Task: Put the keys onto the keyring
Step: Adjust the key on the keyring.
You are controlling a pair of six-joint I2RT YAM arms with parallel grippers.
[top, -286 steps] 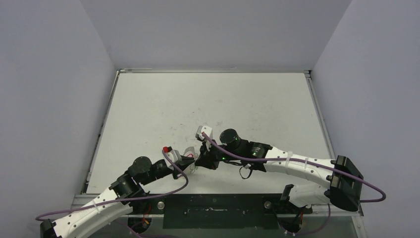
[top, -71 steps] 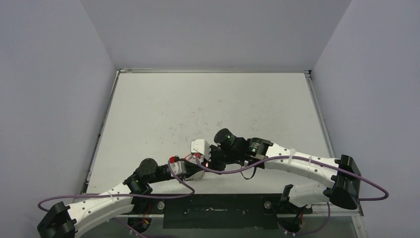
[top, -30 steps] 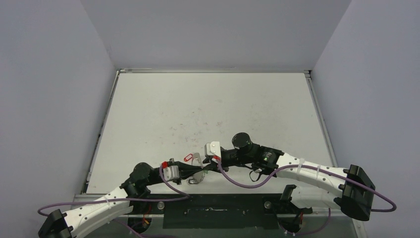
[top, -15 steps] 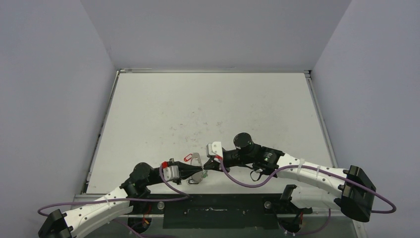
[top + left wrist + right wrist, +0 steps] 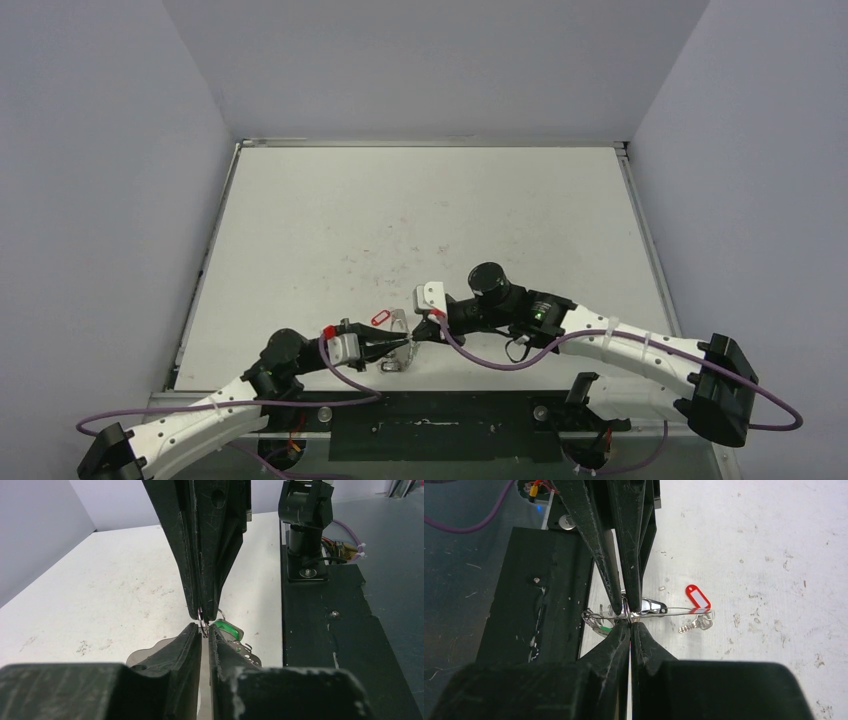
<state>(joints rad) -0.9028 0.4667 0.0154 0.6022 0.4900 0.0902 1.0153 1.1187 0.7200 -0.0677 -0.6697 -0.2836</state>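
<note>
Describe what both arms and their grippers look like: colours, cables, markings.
The left arm and right arm have white shells between black joints, each trailed by a purple cable. A small green light glows on the right arm. Each wrist carries a white camera block. The left gripper and right gripper have slim, tapering black fingers with pale scuffs.

The left gripper (image 5: pixel 202 632) and right gripper (image 5: pixel 629 630) meet tip to tip near the table's (image 5: pixel 420 210) front edge. Both pinch the keyring (image 5: pixel 664 611), so nothing can pass between them. The red-tagged key (image 5: pixel 696 599) lies just beside them. There is room over the far tabletop.
</note>
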